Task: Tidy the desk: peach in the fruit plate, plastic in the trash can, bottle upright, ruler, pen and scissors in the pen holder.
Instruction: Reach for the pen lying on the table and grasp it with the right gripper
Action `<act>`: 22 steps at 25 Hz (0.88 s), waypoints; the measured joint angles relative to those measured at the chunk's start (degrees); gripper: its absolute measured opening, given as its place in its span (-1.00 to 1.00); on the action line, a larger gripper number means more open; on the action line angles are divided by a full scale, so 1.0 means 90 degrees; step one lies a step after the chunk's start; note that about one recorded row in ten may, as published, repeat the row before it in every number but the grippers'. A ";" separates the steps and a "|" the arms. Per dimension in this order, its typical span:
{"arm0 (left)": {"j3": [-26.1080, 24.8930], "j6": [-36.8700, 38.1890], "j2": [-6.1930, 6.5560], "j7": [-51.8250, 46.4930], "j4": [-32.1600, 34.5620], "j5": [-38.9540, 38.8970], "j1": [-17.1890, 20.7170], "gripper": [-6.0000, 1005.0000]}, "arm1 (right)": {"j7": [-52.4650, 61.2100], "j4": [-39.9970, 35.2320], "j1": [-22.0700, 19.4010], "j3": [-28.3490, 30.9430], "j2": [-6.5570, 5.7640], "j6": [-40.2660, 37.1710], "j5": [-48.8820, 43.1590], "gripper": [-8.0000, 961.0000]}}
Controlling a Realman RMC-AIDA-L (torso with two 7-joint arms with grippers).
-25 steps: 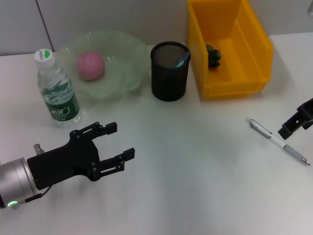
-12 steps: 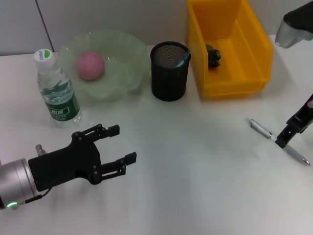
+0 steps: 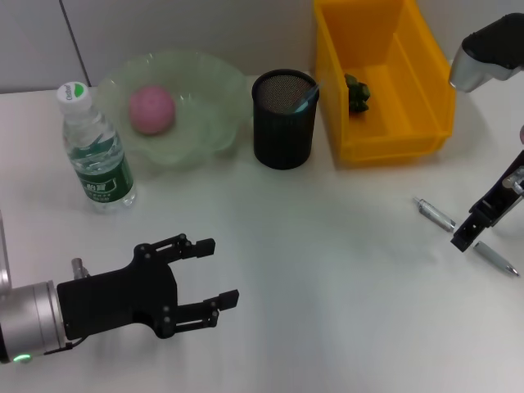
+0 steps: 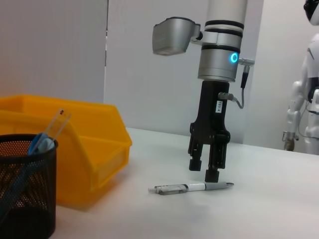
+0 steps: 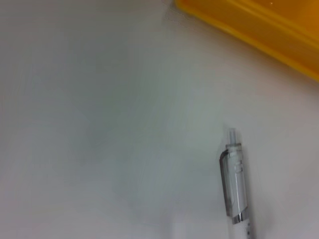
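Pen [image 3: 465, 236] lies directly beneath right gripper [image 3: 467, 235].

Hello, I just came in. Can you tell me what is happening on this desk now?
The right gripper points straight down over the pen lying on the desk, fingers open on either side of it, not gripping yet. The left gripper hangs open over the near side, holding nothing. The peach is in the fruit plate, the bottle stands upright, and the pen holder already holds some items.
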 joint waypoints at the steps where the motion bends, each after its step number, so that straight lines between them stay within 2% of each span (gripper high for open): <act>1: 0.0014 0.0007 -0.0002 -0.0001 0.0002 0.0000 0.0001 0.59 | -0.0022 0.0017 0.0001 -0.0018 0.0009 0.0033 -0.0001 0.53; 9: 0.0021 0.0015 -0.0029 -0.0005 0.0005 -0.0001 0.0001 0.59 | -0.0257 0.0042 -0.0014 -0.0158 0.0128 0.0256 -0.0003 0.53; 22: 0.0004 0.0020 -0.0048 -0.0014 0.0005 -0.0003 0.0010 0.59 | -0.0300 0.0094 -0.0067 -0.0199 0.0168 0.0489 -0.0149 0.53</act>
